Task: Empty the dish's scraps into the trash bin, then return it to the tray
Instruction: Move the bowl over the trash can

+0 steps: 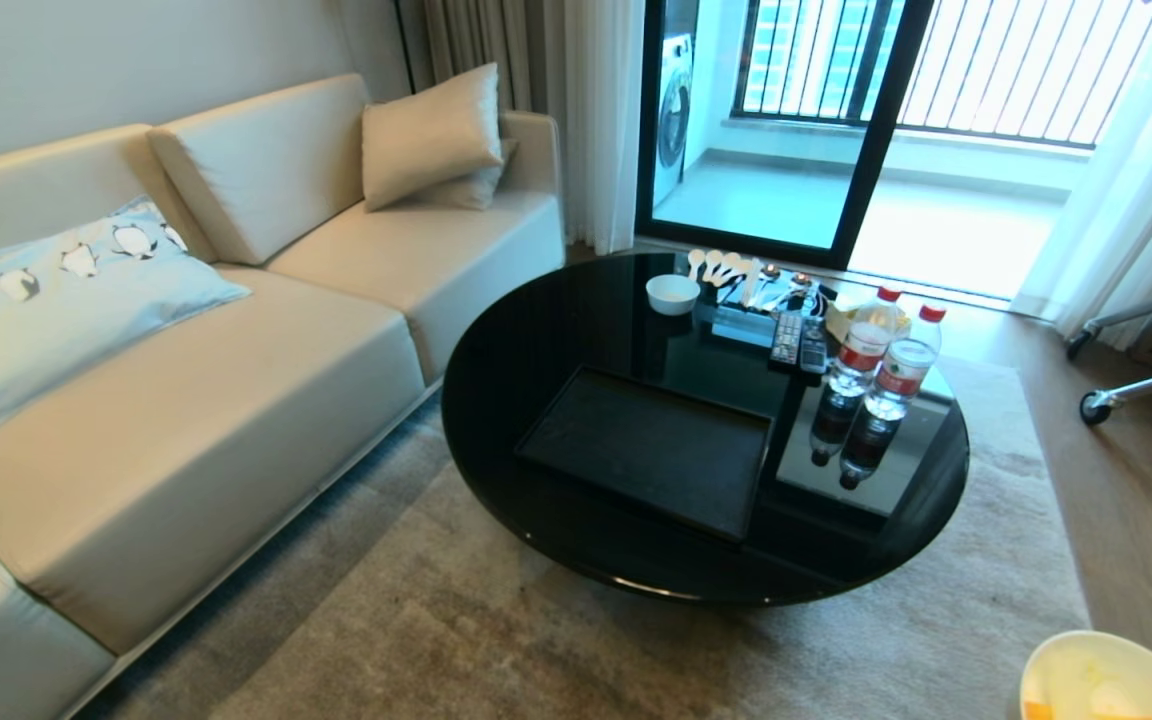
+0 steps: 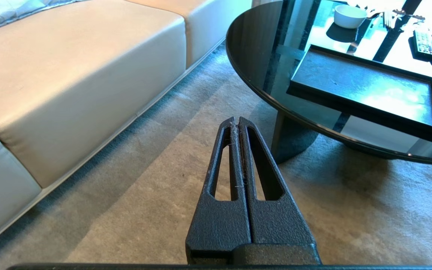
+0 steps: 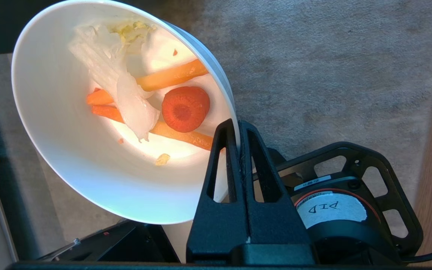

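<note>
- Right claw (image 3: 238,125): fingers pressed together on the rim of the dish (image 3: 69,142), one inside the wall and one outside. The dish hangs above the carpet (image 3: 332,67), clear of the surface.
- Dish: white, glossy, deep. In the right wrist view it looks tipped, its opening turned toward the camera; how far it tilts is hard to judge from this angle. In the head view only part of its rim shows, at the lower right corner of the picture.
- Scraps (image 3: 152,101): inside the dish. One round carrot slice, several orange strips, a pale leafy piece lying across them, and a few small crumbs on the wall.
- Tray (image 1: 651,450): matte black, rectangular, flat on the round black glass surface (image 1: 536,330), nothing on it. It lies toward the near edge.
- Left claw (image 2: 237,122): fingers pressed together, holding nothing, poised above the carpet between the sofa (image 1: 186,400) and the surface.
- Far side of the surface: a smaller white bowl (image 1: 672,293), a row of white spoons (image 1: 721,265), two remotes (image 1: 799,345), side by side.
- Right side of the surface: two red-capped water bottles (image 1: 886,365), upright, close together.
- Sofa: beige, with a penguin-print cushion (image 1: 56,300) and a plain beige cushion (image 1: 431,135).
</note>
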Tool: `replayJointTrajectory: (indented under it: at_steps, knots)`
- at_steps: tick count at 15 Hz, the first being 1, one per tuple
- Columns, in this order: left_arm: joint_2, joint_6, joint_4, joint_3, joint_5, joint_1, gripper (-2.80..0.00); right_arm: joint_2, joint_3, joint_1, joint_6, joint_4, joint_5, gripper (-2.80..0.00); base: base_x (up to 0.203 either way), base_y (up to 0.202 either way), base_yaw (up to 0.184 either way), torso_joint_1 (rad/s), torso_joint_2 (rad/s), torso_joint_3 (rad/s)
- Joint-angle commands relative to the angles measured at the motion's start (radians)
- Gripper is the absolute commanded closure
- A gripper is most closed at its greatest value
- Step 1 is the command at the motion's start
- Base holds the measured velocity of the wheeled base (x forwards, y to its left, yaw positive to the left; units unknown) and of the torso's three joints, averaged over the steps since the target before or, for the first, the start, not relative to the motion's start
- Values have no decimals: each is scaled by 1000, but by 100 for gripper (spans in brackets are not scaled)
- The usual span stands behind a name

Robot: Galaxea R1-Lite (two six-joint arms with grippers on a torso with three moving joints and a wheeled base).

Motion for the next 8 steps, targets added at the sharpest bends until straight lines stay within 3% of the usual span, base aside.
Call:
replayJointTrajectory:
  at_steps: [1,8]
  knots:
    - [0,-1,-1,0,0,0,0,0,2,0,3,-1,0,0,0,0,0,0,0,0]
    - [0,-1,-1,0,0,0,0,-20,3,0,2,10,0,0,0,0,0,0,0,0]
